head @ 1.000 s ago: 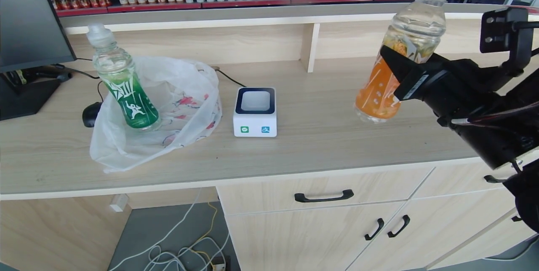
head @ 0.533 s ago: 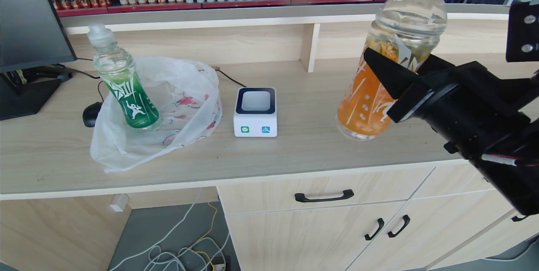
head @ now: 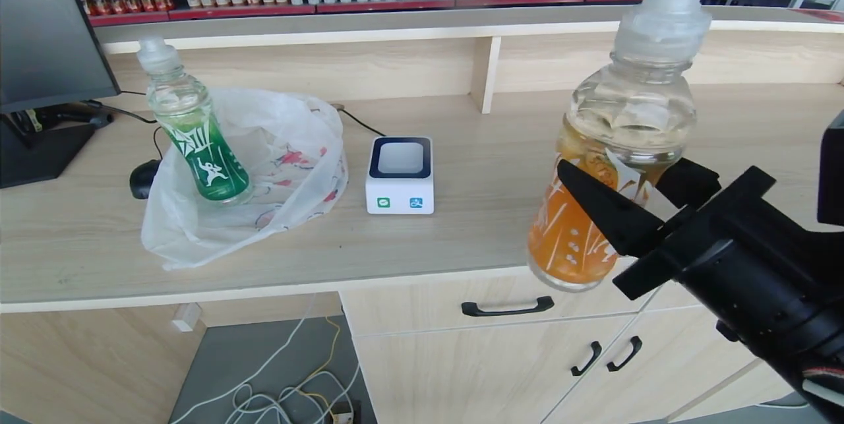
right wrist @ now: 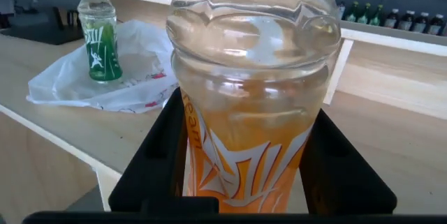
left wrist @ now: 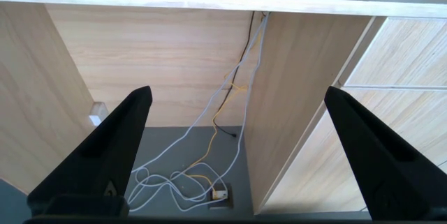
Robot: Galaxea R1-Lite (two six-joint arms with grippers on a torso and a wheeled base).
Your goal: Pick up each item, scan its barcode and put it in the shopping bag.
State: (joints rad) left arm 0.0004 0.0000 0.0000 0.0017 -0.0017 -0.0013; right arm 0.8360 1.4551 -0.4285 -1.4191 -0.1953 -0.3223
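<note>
Right pincer [head: 623,177] clamps clear orange-label plastic bottle [head: 613,147]; left pincer [left wrist: 237,95] agape, empty. Scan step pending: likely present barcode to white box scanner [head: 399,173], well left of right pincer.

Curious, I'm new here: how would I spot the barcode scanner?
Look at the wooden counter. Near its middle, right of the white shopping bag, sits the scanner: the only box there, small and white with a dark-framed window on top.

Orange bottle [head: 616,134] common to head, right-wrist views
</note>
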